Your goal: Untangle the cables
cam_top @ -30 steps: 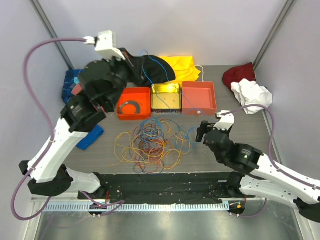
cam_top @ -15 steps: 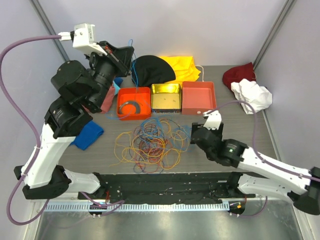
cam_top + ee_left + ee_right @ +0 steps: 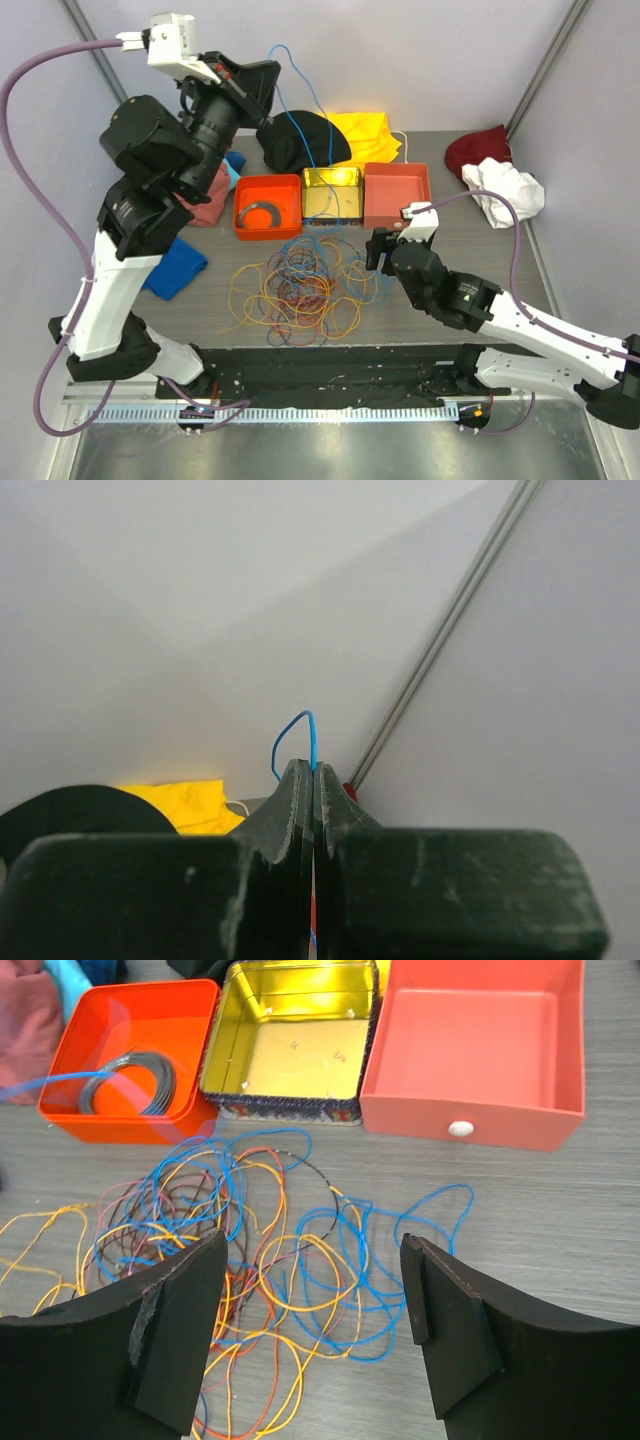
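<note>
Lying tangled as cables (image 3: 300,285) on the table (image 3: 560,1220), just before the orange tray (image 3: 268,236). Pinching one blue strand (image 3: 306,713) between the raised left gripper's (image 3: 313,768) closed fingers. Hovering right gripper (image 3: 312,1260) fingers spread wide above the heap.

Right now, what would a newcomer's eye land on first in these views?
The left gripper, raised high over the table's far left, is shut on one blue cable that trails down toward the tangle. That pile of cables, loops of orange, blue, red and yellow, lies mid-table in front of a row of boxes. The right gripper hovers open at its right edge.
</note>
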